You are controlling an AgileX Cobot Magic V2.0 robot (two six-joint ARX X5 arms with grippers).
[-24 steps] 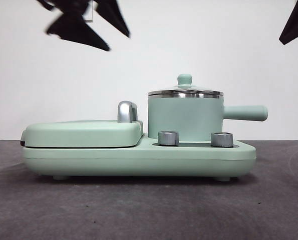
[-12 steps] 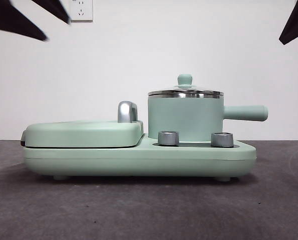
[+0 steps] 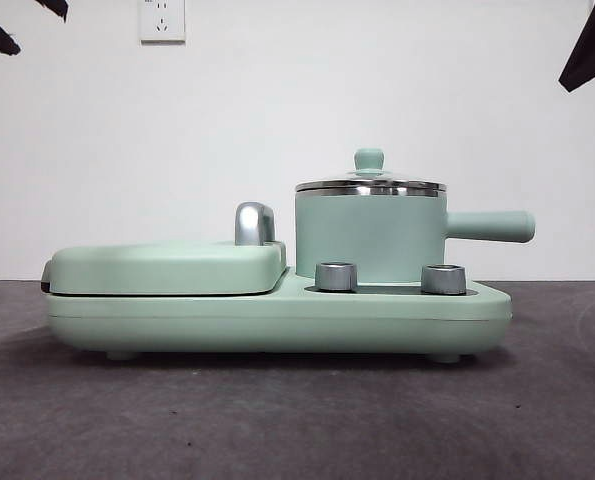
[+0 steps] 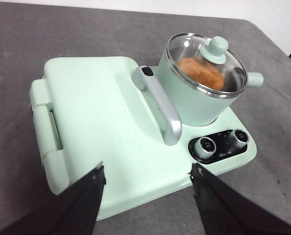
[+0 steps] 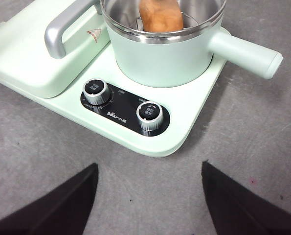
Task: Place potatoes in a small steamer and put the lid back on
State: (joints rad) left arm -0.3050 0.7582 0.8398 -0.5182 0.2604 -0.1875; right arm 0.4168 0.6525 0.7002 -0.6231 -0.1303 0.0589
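Note:
The small steamer [image 3: 369, 238] is a mint green pot with a straight side handle, standing on the right half of a mint cooker base [image 3: 277, 315]. The glass lid [image 4: 206, 63] with its mint knob [image 3: 369, 159] rests on the pot's steel rim. The orange-brown potato [image 4: 200, 72] lies inside, seen through the glass; it also shows in the right wrist view as the potato [image 5: 160, 15]. My left gripper [image 4: 147, 170] hangs open and empty high above the griddle cover's near edge. My right gripper [image 5: 149, 167] is open and empty over the grey table in front of the dials.
A flat mint griddle cover [image 3: 167, 266] with a chrome handle [image 3: 253, 222] fills the base's left half. Two steel dials [image 5: 122, 104] sit on the base in front of the pot. Both arms show only as black tips at the front view's top corners.
In the front view the left arm's dark tips have drawn up and away to the top left corner, uncovering the wall socket. The pot, lid and right arm have not moved.

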